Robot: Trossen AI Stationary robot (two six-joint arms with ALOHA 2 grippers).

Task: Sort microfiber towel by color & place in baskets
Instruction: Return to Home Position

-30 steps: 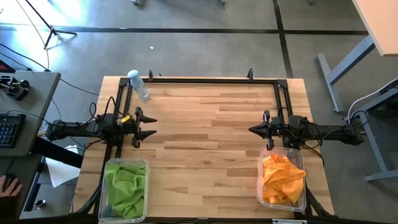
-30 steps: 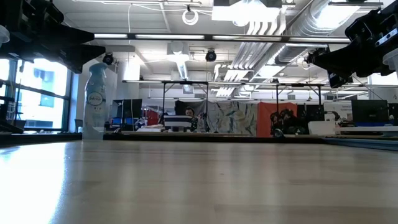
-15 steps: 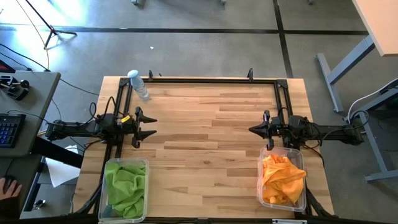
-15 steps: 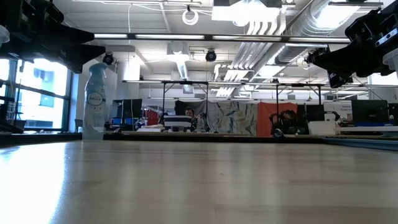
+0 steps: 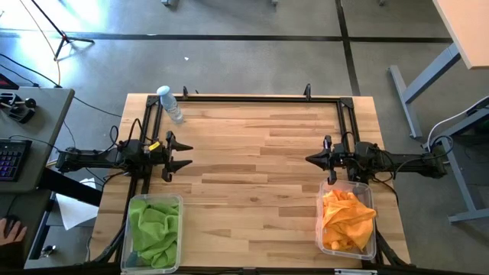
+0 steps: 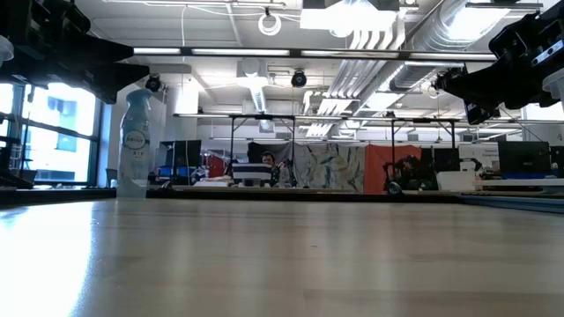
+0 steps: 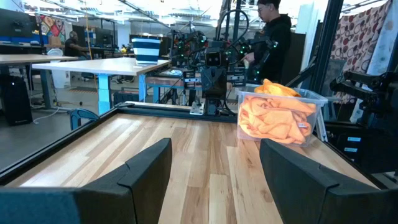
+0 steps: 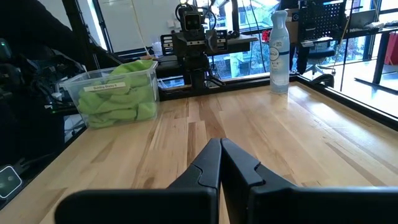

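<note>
The green towels (image 5: 155,229) lie in the left bin (image 5: 155,197) and the orange towels (image 5: 348,221) in the right bin (image 5: 320,221), probably soft and light, best pinched at a fold, while the left gripper (image 5: 186,154) is spread and the right gripper (image 5: 309,159) pressed together.

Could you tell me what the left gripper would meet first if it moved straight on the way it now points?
Probably the right gripper, which faces it across the wooden table. The left gripper points almost straight at it; the bin with the orange towels sits off that line.
</note>
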